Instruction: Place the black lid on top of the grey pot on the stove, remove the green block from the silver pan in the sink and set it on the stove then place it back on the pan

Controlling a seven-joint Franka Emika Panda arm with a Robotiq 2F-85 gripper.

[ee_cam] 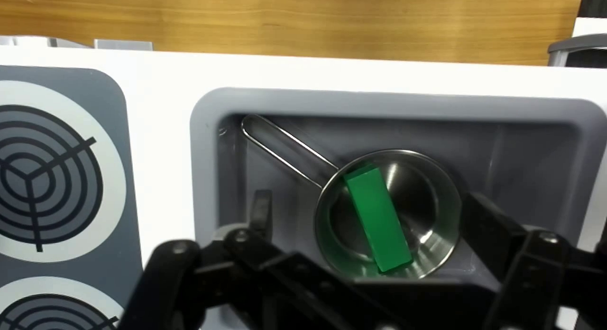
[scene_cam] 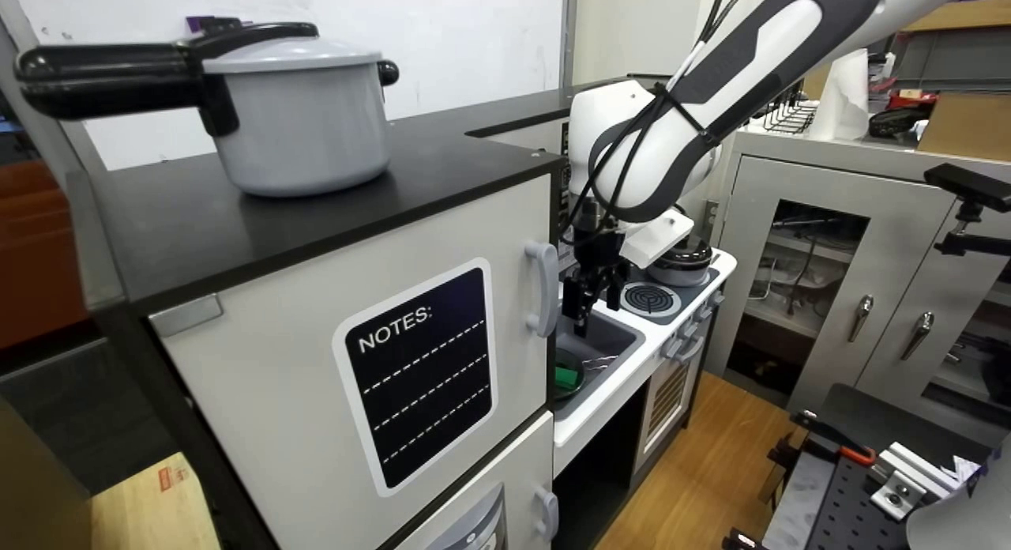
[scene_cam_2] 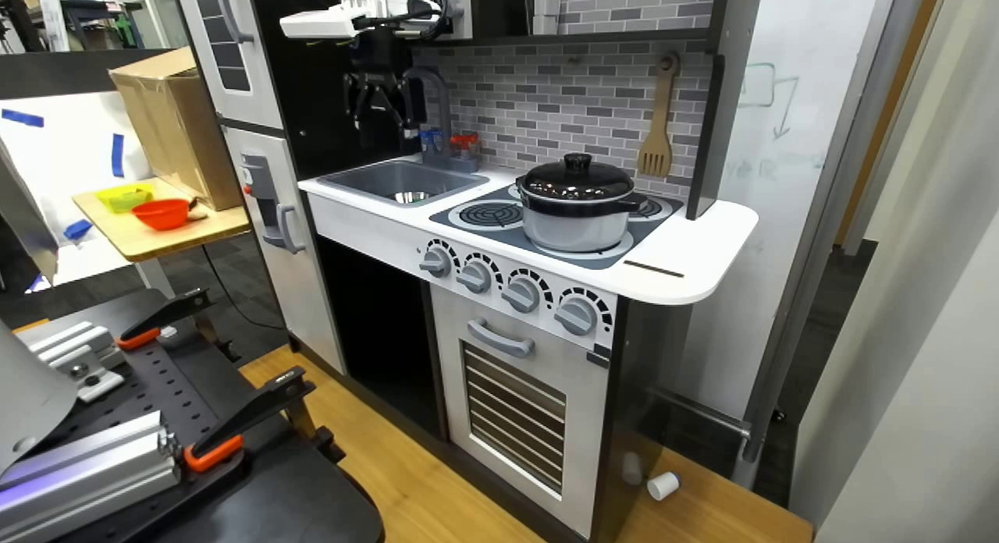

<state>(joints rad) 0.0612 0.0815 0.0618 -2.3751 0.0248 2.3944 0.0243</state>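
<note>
Black and spread wide, your end effector (scene_cam_2: 384,125) hangs empty; below, your wrist view shows the green block (ee_cam: 379,221) in the pan (ee_cam: 419,197), angled eleven-to-five o'clock.

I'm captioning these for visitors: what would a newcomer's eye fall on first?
Probably the green block, bright in the silver pan in the sink, beneath the open tool. In an exterior view, a large long-handled pot looms atop the cabinet. A glossy black lid tops the grey pot on the stove.
</note>
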